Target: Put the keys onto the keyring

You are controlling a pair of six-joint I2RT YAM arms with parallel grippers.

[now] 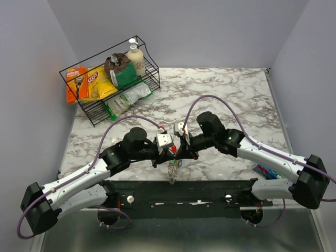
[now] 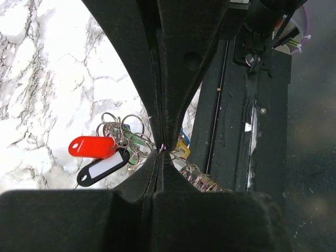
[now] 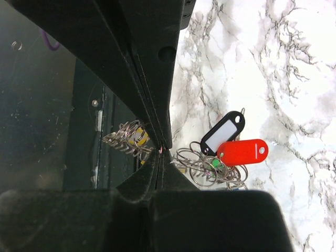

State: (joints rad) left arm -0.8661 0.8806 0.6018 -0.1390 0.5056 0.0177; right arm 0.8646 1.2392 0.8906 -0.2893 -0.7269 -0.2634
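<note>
My left gripper and right gripper meet tip to tip above the table's near edge. Both are shut, each pinching a thin wire of the keyring cluster, a tangle of silver rings. A red plastic tag and a black tag with a white label hang on it. They also show in the right wrist view, the red tag beside the black one. A chain of rings dangles below the grippers. Green, yellow and blue bits show among the rings. I cannot make out any plain metal keys.
A black wire basket with snack bags and a bottle stands at the back left. A blue packet lies by the right arm. The black mounting rail runs along the near edge under the grippers.
</note>
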